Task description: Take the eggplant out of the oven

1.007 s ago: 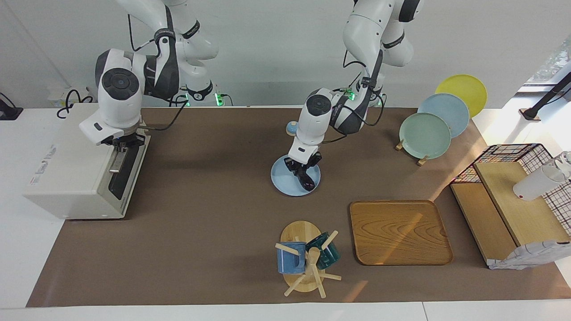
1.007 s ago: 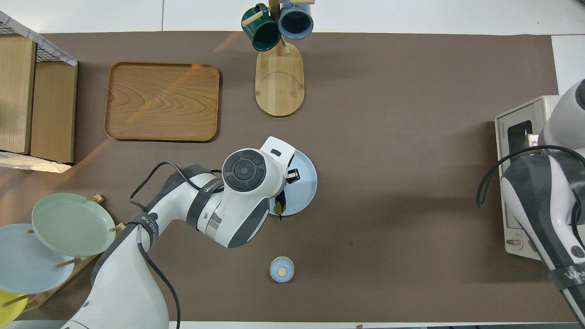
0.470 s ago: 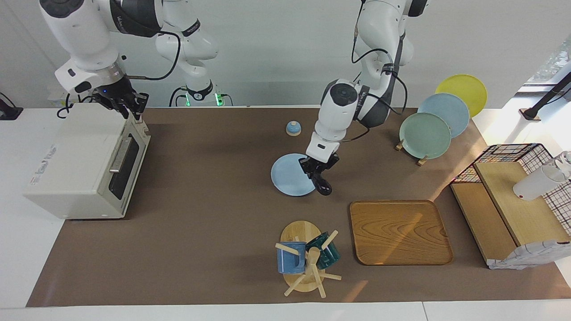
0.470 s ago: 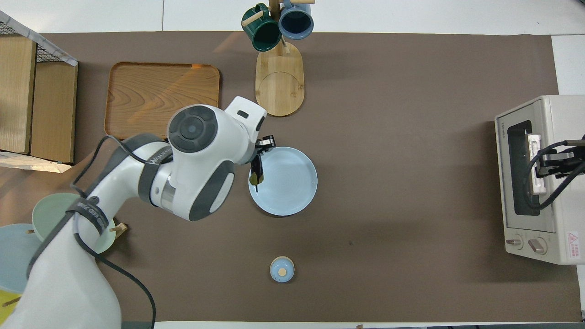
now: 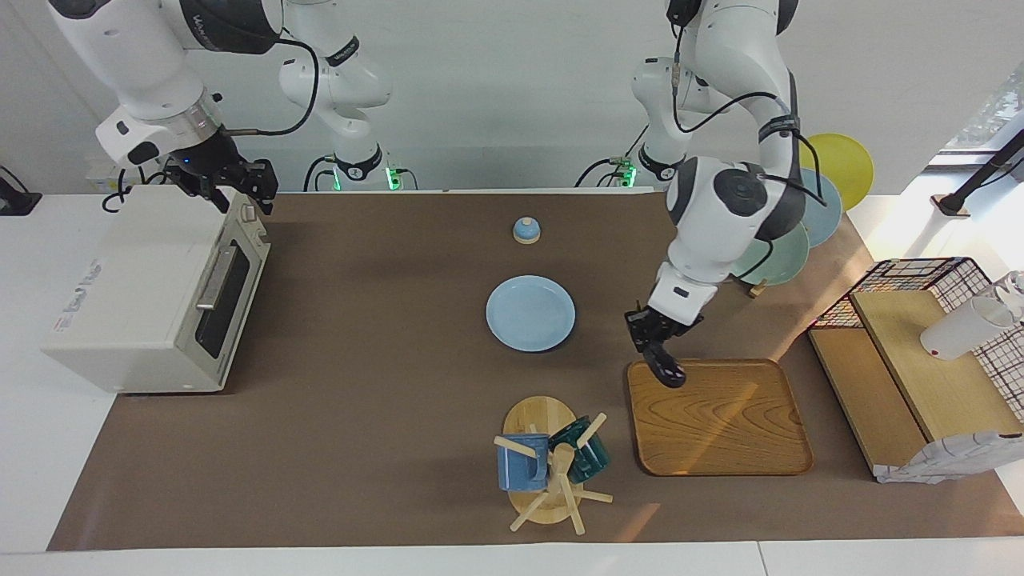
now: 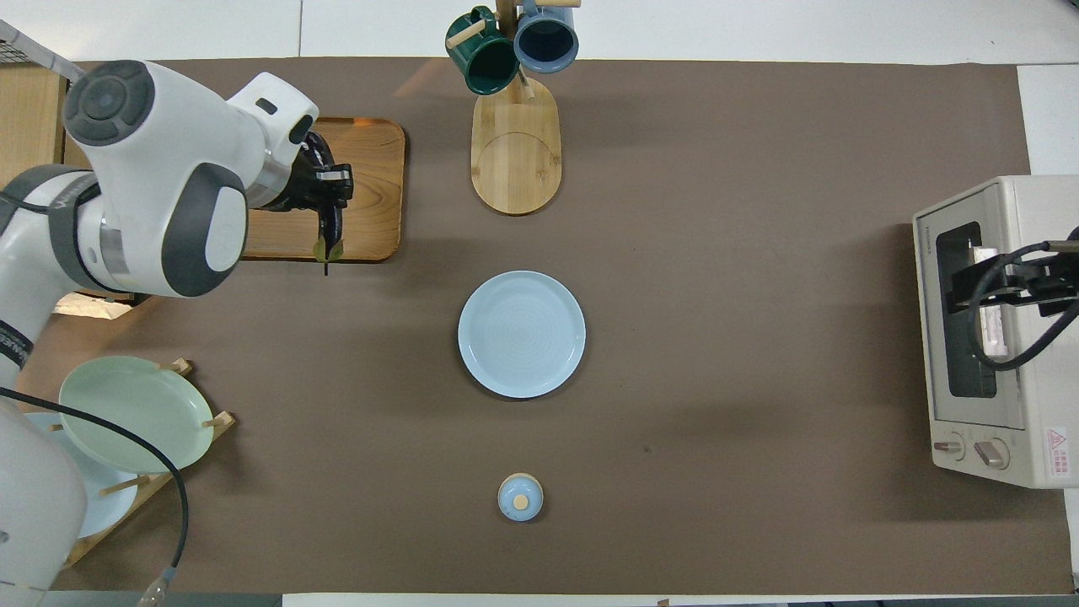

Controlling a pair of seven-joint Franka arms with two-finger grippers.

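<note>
Robot lab: mock kitchen table [image 5: 384, 416], toaster oven [image 5: 152, 296], plates.

- One eggplant [image 5: 666, 370].
- One oven [image 5: 152, 292].
- Two robot arms, each ending in one gripper: left gripper [image 5: 656, 342], right gripper [image 5: 230, 186].
- Four plates in all: one blue plate [image 5: 530, 313] flat on the worktop [image 5: 384, 416], plus three upright in a plate stand: one green plate [image 6: 131, 413], one pale blue plate [image 5: 824, 210], one yellow plate [image 5: 844, 160].
- Two mugs on one wooden mug tree [image 5: 552, 480]: one blue mug [image 5: 522, 462], one dark green mug [image 5: 588, 453].
- One wooden tray [image 5: 728, 424].
- One small blue lidded knob-topped piece [image 5: 526, 230].
- One wire-mesh rack [image 5: 920, 352] with two wooden shelves.
- One white cup [image 5: 960, 328] lying on that rack.
</note>
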